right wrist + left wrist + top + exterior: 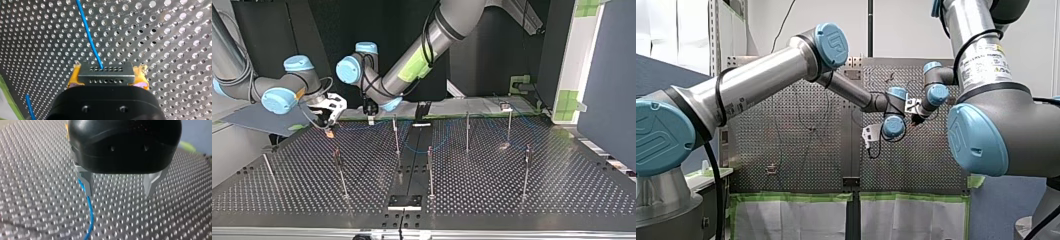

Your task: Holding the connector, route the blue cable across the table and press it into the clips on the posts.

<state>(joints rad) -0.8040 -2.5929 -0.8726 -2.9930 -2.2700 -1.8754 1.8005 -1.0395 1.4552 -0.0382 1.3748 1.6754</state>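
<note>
Start at my right gripper in its own wrist view: you'll see its yellow pads clamped on either side of the grey connector, which has rows of small holes on its face; the blue cable leaves the middle of the connector and runs straight ahead over the perforated table; a second short piece of blue shows off to one side of the gripper.

My left gripper is black with bare metal fingers, and you can see them spread wide with nothing between them; the cable passes right at one finger and trails away across the table; I cannot tell whether it touches that finger.

In the top view, nearest you stands a row of thin upright posts; beyond it is a second row, and near the table's middle the cable shows as a faint blue droop around these; whether it sits in any clip is too small to tell; farthest off, both grippers hang close together over the table's far edge, at the view's left half.
</note>
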